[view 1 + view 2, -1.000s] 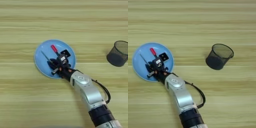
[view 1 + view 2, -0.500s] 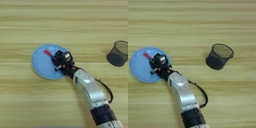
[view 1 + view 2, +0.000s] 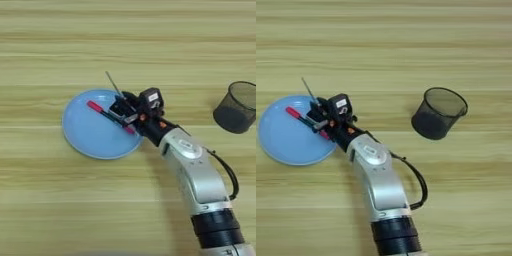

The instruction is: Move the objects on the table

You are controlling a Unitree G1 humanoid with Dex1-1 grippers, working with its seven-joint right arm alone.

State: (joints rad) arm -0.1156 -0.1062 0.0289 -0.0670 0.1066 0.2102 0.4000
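My right gripper hovers over the right rim of the round blue plate, reaching in from the lower right. A thin metal screwdriver sticks out of it up and to the left, tip past the plate's far rim, and the gripper looks shut on it; the handle is hidden. The slim black pen with red ends lies slanted on the plate and runs under the gripper. A small black-and-white cube sits partly hidden under the gripper, on the plate just right of its centre; whether they touch I cannot tell.
A black mesh cup stands upright on the wooden table to the right of the arm. The silver forearm crosses the lower right of the table.
The plate slid slightly left a second ago. The gripper shifted toward its far right rim, the screwdriver's shaft now shows pointing up-left, and the cube sits about where it was.
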